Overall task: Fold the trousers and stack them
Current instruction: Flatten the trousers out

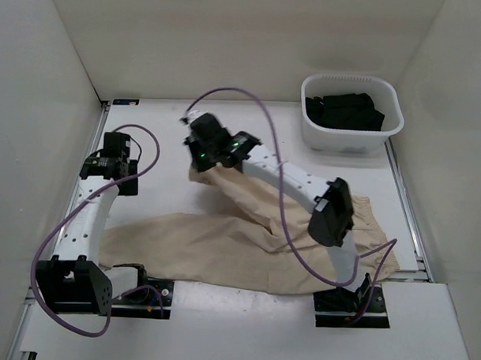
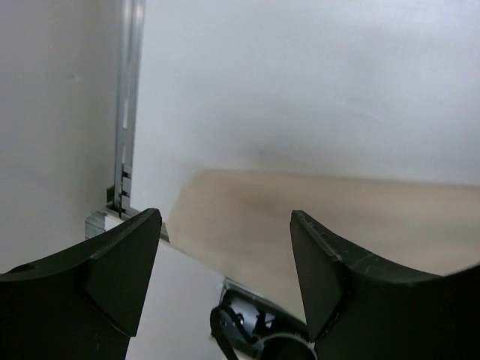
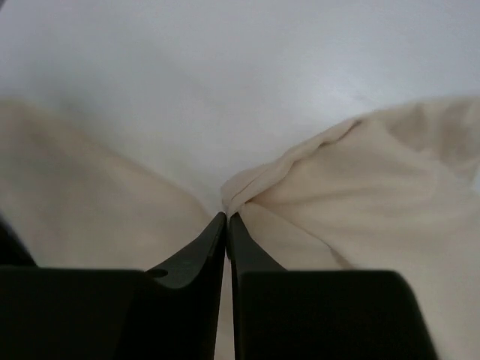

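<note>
Here our right gripper [image 3: 226, 216] is clenched on a pinch of the trousers [image 1: 222, 246], holding it raised above the tabletop [image 1: 164, 114], likely to fold it over. The rest sprawls along the near edge. Our left gripper [image 2: 225, 225] gapes, released, by the left rail. We judge there is room farther back, left of the bin [image 1: 348, 140].

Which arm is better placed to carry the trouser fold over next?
Right. The right gripper is shut on a pinch of the trousers, and the cloth is drawn up to it in a peak. The left gripper is open, holds nothing and sits apart from the cloth, so it would have to reach and grasp first.
</note>
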You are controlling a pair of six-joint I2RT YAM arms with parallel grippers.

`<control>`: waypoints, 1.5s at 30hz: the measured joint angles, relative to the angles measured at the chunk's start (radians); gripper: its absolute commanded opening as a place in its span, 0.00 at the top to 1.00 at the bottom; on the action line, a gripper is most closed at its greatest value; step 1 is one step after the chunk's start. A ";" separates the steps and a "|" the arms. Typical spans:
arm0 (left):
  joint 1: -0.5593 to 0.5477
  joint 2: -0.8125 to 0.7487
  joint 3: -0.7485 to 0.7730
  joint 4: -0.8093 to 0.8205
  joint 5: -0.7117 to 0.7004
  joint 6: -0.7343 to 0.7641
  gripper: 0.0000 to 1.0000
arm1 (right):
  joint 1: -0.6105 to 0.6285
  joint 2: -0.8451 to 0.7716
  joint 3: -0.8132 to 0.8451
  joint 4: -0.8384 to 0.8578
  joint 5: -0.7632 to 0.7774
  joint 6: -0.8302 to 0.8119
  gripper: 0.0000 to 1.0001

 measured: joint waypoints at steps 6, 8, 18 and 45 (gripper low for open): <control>0.070 -0.013 0.091 0.084 0.022 0.000 0.12 | 0.217 0.157 0.092 -0.126 -0.161 -0.222 0.25; 0.083 -0.012 0.105 0.100 0.055 -0.001 0.08 | 0.244 0.111 0.002 -0.126 -0.180 -0.254 0.17; 0.071 0.267 0.124 0.122 0.206 -0.002 0.03 | -0.336 -0.708 -0.702 -0.024 0.047 0.122 0.08; 0.096 0.879 0.418 0.117 0.412 -0.008 0.86 | -1.035 -0.299 -0.941 0.024 0.261 0.491 1.00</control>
